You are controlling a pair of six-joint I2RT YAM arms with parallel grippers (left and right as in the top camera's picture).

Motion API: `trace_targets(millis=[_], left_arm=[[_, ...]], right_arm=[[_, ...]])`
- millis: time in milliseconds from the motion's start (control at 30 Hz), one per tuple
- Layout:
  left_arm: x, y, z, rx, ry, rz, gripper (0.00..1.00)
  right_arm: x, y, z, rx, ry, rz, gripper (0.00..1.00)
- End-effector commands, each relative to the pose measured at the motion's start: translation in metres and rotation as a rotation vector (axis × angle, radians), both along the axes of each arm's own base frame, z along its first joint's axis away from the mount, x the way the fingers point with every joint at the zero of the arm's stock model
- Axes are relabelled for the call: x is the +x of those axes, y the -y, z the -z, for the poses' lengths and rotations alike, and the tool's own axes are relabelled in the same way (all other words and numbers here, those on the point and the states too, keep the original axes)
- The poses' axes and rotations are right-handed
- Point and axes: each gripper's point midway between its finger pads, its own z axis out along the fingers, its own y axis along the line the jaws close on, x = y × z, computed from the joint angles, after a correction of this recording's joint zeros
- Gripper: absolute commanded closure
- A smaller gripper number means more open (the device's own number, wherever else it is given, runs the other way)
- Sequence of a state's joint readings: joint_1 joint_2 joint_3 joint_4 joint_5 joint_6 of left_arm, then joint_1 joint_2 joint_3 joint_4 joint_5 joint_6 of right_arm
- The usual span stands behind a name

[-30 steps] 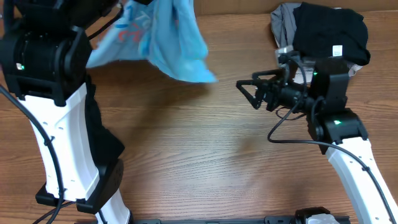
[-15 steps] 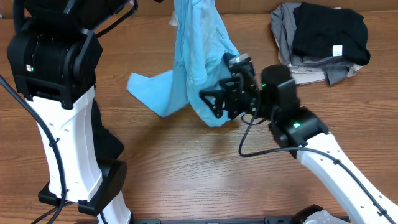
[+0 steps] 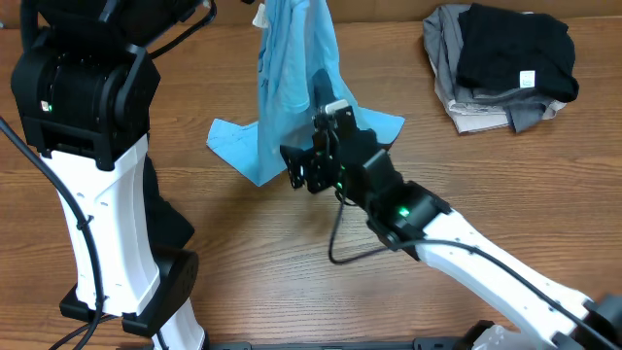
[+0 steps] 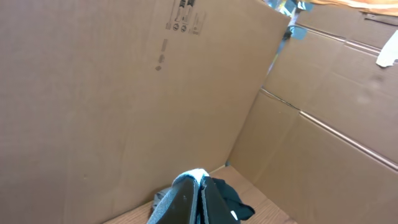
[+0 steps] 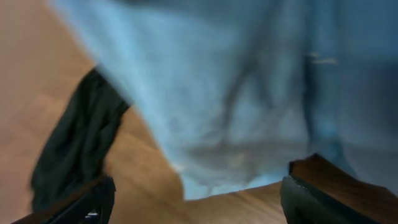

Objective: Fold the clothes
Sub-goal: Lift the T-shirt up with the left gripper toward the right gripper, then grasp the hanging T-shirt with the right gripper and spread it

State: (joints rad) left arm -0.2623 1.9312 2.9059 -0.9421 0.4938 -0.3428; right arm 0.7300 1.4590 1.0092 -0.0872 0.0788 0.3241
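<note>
**Overhead view.** The light blue T-shirt [image 3: 292,87] hung as a narrow column from the top edge of the frame. Its lower part was spread on the wooden table [image 3: 292,282], to the left and right of the column. The point from which it hung lay outside this view. The right gripper [image 3: 290,168] sat well above the table at the hanging cloth, just beside it. A long black garment [image 3: 165,219] lay beside the left arm's base. At the far right corner a black garment [image 3: 515,44] with a white label [image 3: 526,78] rested on top of grey garments [image 3: 447,58], well apart from the shirt.

**Left wrist view.** This view alone showed the left gripper [image 4: 200,193]. Its jaws were pressed together, with a scrap of pale cloth showing at the tips, consistent with a grip on the T-shirt. A cardboard wall [image 4: 124,93] filled the background, and the black and grey pile was partly visible behind the fingers.

**Right wrist view.** The picture was blurred. The right jaws stood wide apart at the lower corners, holding nothing. The blue cloth hung directly ahead of them, with its hem just above the table. Whether the fingers touched it could not be determined. The long black garment lay to the left.
</note>
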Motion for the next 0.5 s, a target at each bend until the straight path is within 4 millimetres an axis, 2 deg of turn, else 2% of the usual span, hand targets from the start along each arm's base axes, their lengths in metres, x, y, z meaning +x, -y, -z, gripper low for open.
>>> trace_targets(millis=[0, 167, 333, 400, 433, 467], left_arm=[[-0.018, 0.003, -0.017, -0.031, 0.035, 0.036, 0.96], [-0.018, 0.003, -0.017, -0.03, 0.036, 0.034, 0.96], [-0.017, 0.003, -0.016, -0.03, 0.035, 0.031, 0.96], [-0.017, 0.003, -0.016, -0.03, 0.035, 0.031, 0.96], [-0.017, 0.003, -0.017, -0.03, 0.035, 0.031, 0.96], [-0.017, 0.003, -0.016, -0.03, 0.034, 0.031, 0.96]], right_arm=[[0.016, -0.004, -0.001, 0.057, -0.003, 0.088, 0.11], [0.014, -0.018, -0.015, 0.112, 0.033, 0.065, 0.09], [0.012, -0.021, -0.014, 0.111, 0.032, 0.06, 0.11], [0.014, -0.02, -0.012, 0.106, 0.032, 0.071, 0.2], [0.015, -0.018, -0.009, 0.1, 0.031, 0.084, 0.29], [0.017, -0.016, -0.007, 0.088, 0.028, 0.098, 0.44]])
